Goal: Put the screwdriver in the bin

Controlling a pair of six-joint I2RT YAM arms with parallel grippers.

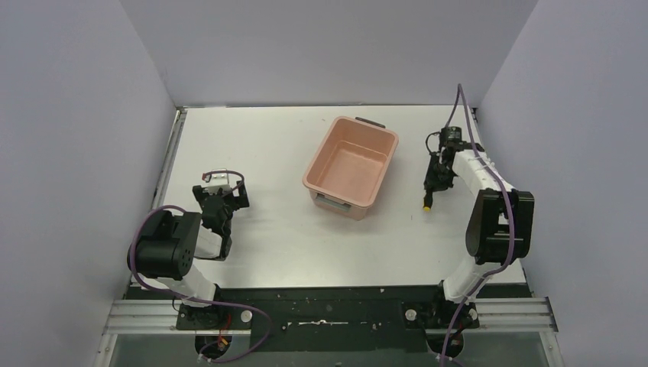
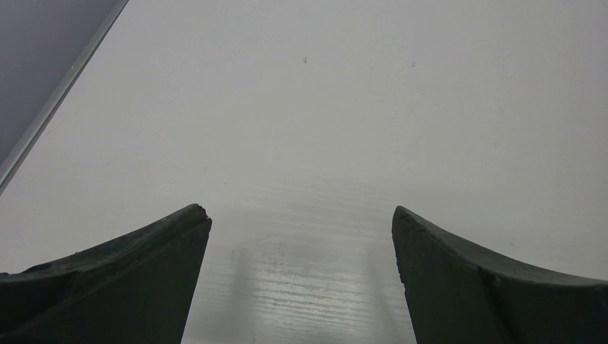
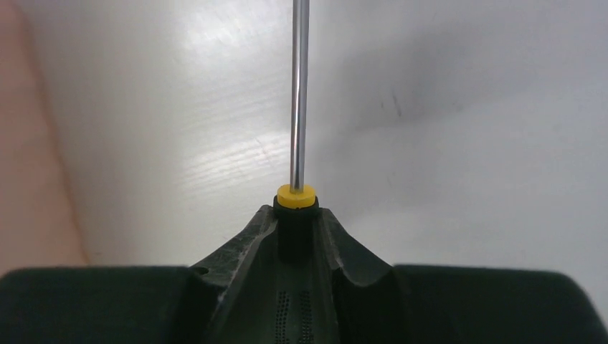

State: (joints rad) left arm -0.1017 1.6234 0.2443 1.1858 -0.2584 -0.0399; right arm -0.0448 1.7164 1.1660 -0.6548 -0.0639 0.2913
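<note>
Two arms: you have them at opposite sides of the white worktop (image 1: 267, 153), with the bin (image 1: 319, 153) between them.
Right gripper (image 3: 296, 215): clenched on the black handle of the screwdriver (image 3: 298, 93), just behind its yellow collar. The thin metal shaft runs straight out ahead of the fingers.
Screwdriver's place: outside the bin, to its right and apart from it, over the worktop. You cannot tell from these views whether it rests on the surface or hangs clear of it.
Left gripper (image 2: 301, 222): released, jaws spread wide over bare worktop, on the left side and well apart from the bin.
Bin: salmon-pink, set slightly askew toward the far middle of the worktop, with a dark grey handle on its far short end.
</note>
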